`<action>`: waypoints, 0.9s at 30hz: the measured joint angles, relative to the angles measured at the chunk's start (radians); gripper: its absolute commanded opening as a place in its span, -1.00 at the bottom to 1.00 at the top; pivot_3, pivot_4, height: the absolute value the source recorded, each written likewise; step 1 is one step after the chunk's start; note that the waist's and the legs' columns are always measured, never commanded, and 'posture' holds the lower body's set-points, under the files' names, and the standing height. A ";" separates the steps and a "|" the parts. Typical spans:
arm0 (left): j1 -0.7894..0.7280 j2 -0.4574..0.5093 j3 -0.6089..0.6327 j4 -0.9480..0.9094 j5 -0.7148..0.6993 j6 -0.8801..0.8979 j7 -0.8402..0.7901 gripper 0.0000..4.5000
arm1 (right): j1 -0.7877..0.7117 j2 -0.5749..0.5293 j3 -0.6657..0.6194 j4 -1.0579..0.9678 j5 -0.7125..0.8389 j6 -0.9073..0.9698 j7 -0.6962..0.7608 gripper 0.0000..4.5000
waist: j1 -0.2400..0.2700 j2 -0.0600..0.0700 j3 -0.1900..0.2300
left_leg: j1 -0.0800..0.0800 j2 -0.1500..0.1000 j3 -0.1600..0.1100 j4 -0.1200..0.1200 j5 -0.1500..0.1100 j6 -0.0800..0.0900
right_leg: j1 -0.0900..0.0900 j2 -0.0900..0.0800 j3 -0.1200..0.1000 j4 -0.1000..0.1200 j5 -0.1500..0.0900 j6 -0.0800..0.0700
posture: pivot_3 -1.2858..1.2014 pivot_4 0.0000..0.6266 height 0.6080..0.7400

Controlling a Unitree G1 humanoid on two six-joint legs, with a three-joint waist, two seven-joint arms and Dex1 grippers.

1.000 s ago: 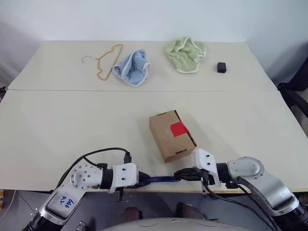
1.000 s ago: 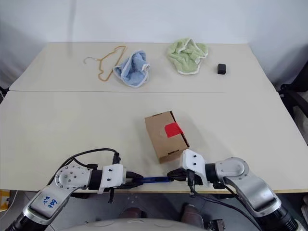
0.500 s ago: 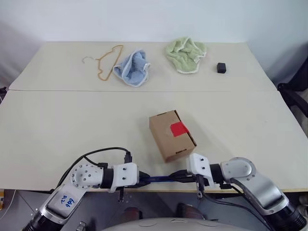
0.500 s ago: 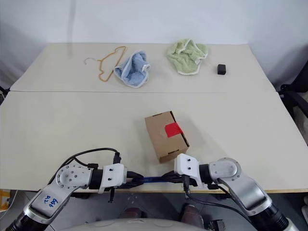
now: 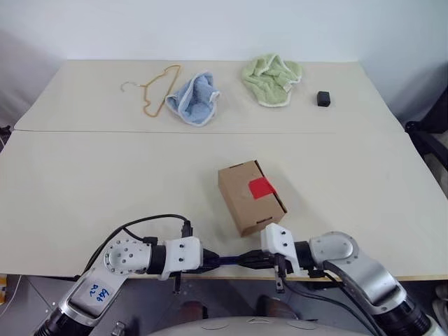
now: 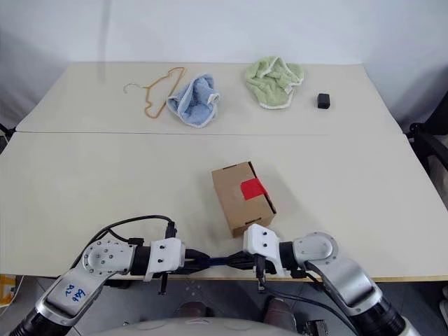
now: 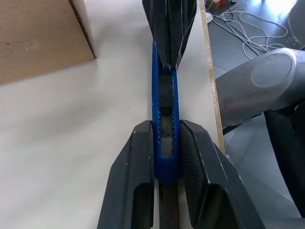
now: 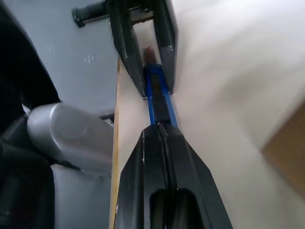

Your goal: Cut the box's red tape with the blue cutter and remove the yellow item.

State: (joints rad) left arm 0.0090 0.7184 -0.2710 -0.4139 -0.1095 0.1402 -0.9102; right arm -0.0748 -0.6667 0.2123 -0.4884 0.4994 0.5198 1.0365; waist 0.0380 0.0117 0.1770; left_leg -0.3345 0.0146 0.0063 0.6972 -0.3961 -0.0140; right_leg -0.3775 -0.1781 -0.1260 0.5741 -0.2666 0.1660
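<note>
At table's near edge | one tool [image 5: 210, 260] [image 5: 253, 260] clamped on one blue cutter [image 5: 229, 260], one pressing its slider | one box [image 5: 250, 197], one red tape [image 5: 260, 187]

Closed brown box [image 5: 250, 196] bearing red tape [image 5: 260, 187]; blue cutter [image 7: 165, 114] level beside it.

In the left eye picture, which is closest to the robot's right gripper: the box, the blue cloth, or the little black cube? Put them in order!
From the right gripper:
1. Box, just beyond it, mid-table.
2. Blue cloth, far side, toward the left.
3. Black cube, far side, toward the right; nearly level with the cloth, so 2 and 3 are a close call.
</note>
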 measured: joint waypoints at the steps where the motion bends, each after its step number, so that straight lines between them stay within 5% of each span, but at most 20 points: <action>1: 0.009 -0.001 0.008 0.012 0.000 -0.043 0.003 -0.81 | 0.025 -0.009 -0.074 -0.042 0.096 0.049 -0.011 -0.75 | 0.001 0.001 0.001 | -0.001 0.000 0.000 0.000 0.000 0.000 | -0.001 0.000 0.000 0.000 0.000 0.000 | 0.03 -0.52 1.00; 7: 0.044 -0.013 0.109 0.136 -0.026 -0.347 -0.009 -0.81 | 0.114 -0.153 -0.398 -0.145 0.534 0.353 -0.196 0.12 | -0.007 0.003 0.003 | -0.001 0.002 0.001 0.000 -0.001 -0.001 | -0.002 0.001 -0.001 0.000 0.000 -0.002 | 0.03 -0.52 1.00; 13: -0.016 -0.051 0.142 0.147 -0.074 -0.459 -0.019 -0.81 | 0.088 -0.288 -0.470 -0.123 0.917 0.570 -0.502 0.98 | -0.010 0.003 0.005 | -0.002 0.002 0.001 0.000 -0.001 0.000 | -0.003 0.001 -0.001 -0.001 0.001 -0.002 | 0.03 -0.52 1.00; 19: -0.057 -0.080 0.123 0.159 -0.066 -0.485 -0.022 -0.81 | -0.009 -0.316 -0.366 -0.068 1.229 0.563 -0.772 0.98 | -0.011 0.001 0.006 | -0.003 0.002 0.002 0.000 -0.001 0.000 | -0.003 0.002 -0.001 -0.003 0.001 -0.001 | 0.03 -0.52 1.00; 27: -0.082 -0.092 0.088 0.178 -0.033 -0.503 -0.022 -0.81 | -0.117 -0.323 -0.214 -0.018 1.439 0.500 -0.983 0.98 | -0.009 0.001 0.006 | -0.005 0.002 0.002 0.000 -0.001 0.000 | -0.004 0.002 -0.001 -0.005 0.002 0.000 | 0.03 -0.52 1.00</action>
State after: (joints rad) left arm -0.0726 0.6260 -0.1825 -0.2361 -0.1430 -0.3628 -0.9317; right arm -0.1913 -0.9901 -0.0014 -0.5066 1.9387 1.0199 0.0530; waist 0.0285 0.0127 0.1830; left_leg -0.3395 0.0165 0.0080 0.6969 -0.3973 -0.0137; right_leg -0.3812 -0.1763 -0.1272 0.5692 -0.2648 0.1663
